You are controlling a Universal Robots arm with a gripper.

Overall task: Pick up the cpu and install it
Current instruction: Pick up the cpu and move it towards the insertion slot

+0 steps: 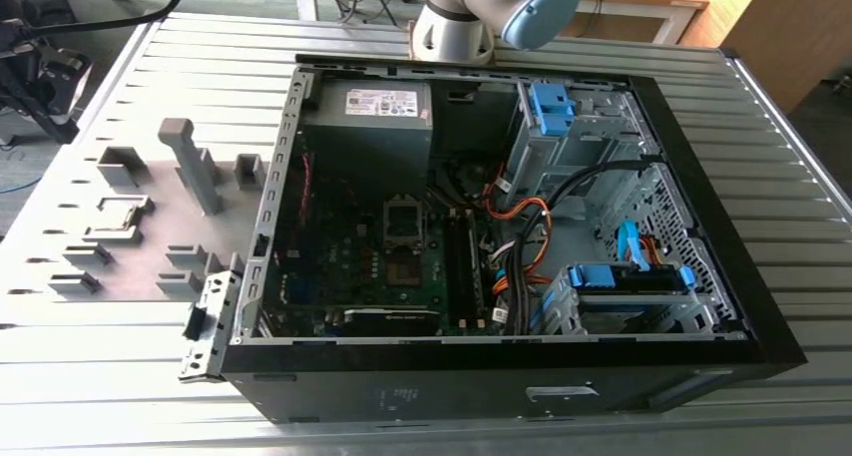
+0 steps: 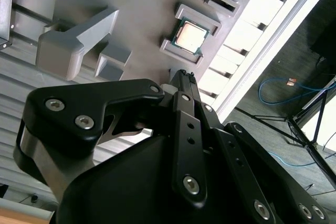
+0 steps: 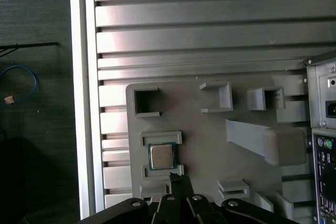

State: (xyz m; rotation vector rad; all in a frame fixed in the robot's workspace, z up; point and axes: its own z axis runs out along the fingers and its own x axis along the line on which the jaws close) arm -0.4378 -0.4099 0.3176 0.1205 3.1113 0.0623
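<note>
Pickup is in hand: the gripper (image 3: 176,177), closed and empty, hovers near the cpu (image 3: 161,156) in its holder (image 3: 157,137), so grasping likely demands opening first.

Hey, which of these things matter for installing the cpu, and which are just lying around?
For the job: cpu, motherboard.
Just lying about: other holder frames, power supply, blue drive bracket.

Harsh, uneven light is falling on the metal table (image 1: 107,376) in the exterior view, while the computer case (image 1: 399,391) is holding deep shadow inside, darkest around seven o'clock. In both wrist views the table slats are glaring white. In the second wrist view the cpu (image 2: 189,36) is catching a warm glint.
</note>
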